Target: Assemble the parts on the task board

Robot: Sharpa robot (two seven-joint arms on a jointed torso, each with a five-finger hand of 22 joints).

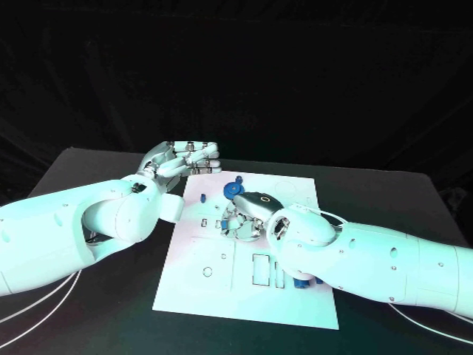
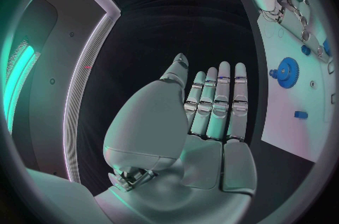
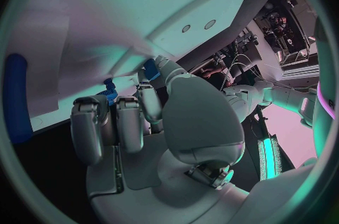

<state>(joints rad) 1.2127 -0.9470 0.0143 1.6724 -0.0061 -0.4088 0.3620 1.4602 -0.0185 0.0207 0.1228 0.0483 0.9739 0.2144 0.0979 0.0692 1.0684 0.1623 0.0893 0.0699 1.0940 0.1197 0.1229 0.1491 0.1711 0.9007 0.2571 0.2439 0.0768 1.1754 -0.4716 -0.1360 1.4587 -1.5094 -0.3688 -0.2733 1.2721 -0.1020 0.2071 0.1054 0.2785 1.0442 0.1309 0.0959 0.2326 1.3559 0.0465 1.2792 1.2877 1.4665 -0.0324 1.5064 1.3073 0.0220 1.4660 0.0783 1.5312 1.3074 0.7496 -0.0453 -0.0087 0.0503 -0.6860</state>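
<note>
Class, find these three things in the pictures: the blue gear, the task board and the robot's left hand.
blue gear (image 2: 287,72), left wrist view, on its toothed face.
task board (image 1: 221,292), head view, on a bare white part near its front.
left hand (image 2: 205,122), left wrist view, on the palm below the fingers.

Teal-lit scene, dark surroundings, fisheye bending

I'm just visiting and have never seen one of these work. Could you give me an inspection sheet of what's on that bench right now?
Surface: black table.
Job's things: white task board; blue gear lying on it; small blue parts by the right arm.
Clutter: nothing seen.
Hands: left hand at the board's far left corner, fingers straight, holding nothing; right hand above the board, fingers curled by a small blue part, grip unclear.
Cables: white cables under both arms.
Surroundings: black backdrop.
</note>
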